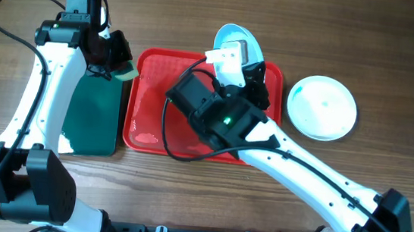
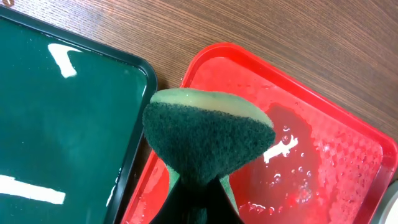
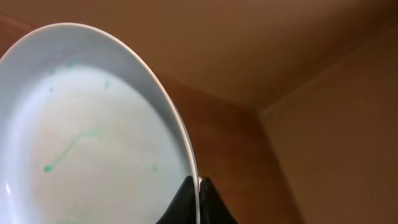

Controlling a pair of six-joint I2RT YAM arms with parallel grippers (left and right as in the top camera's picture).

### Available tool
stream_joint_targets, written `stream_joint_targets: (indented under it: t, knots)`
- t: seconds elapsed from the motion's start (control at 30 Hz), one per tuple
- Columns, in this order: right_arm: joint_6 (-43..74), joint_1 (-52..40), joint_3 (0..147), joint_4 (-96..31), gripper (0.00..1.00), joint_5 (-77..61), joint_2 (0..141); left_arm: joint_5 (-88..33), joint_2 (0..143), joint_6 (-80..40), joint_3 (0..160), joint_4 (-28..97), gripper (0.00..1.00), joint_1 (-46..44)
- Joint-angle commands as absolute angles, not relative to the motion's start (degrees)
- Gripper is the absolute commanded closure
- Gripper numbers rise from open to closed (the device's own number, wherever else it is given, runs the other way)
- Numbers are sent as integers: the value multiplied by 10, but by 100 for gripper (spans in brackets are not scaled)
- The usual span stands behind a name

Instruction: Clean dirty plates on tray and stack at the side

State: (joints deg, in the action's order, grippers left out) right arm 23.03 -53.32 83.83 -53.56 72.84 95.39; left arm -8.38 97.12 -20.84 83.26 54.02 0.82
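Note:
My right gripper (image 3: pixel 198 186) is shut on the rim of a white plate (image 3: pixel 87 137) with teal-green smears, held tilted above the far edge of the red tray (image 1: pixel 146 118). The plate also shows in the overhead view (image 1: pixel 237 39), half hidden by the right wrist. My left gripper (image 2: pixel 199 193) is shut on a green sponge (image 2: pixel 208 134), which hovers over the red tray's wet left corner (image 2: pixel 292 149); it shows overhead too (image 1: pixel 124 70). Another white plate (image 1: pixel 322 106) lies on the table right of the tray. A third plate is not in view.
A dark green tray (image 1: pixel 93 116) with a black rim lies left of the red tray, also in the left wrist view (image 2: pixel 62 124). Water drops lie on the red tray. The right arm crosses over the red tray's right half.

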Motion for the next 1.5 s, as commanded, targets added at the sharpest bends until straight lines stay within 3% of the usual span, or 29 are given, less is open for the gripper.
stream_joint_targets:
  t: [0.0,0.1,0.17,0.23,0.37,0.6,0.9,1.13,1.2,1.37,1.47]
  knots:
    - [210,-539,840,-538,96,774,955,-76,973,-199,835,539,96,11]
    - [213,-535,840,-552,96,665,955,-76,973,-199,835,542,96,11]
    - [284,-518,840,-574,96,548,954,-76,973,-199,835,546,96,11]
    - [394,-481,840,-595,96,429,954,-76,973,-199,835,547,96,11]
    - [404,-373,840,-621,96,295,950,-76,973,-199,835,547,96,11]
    - [287,-129,840,-638,96,139,949,-76,973,-199,835,549,96,11]
    - [192,114,759,-600,96,58,949,-76,973,-199,835,559,96,11]
    - [201,138,627,-471,94,20,951,-76,973,-199,835,562,96,11]
    - [195,138,626,-456,83,-10,950,-76,973,-199,835,562,96,11]
    - [165,130,694,-484,73,-162,949,-1,973,-199,835,582,96,11]
    - [165,100,759,-540,69,-125,949,60,973,-199,835,619,96,17]
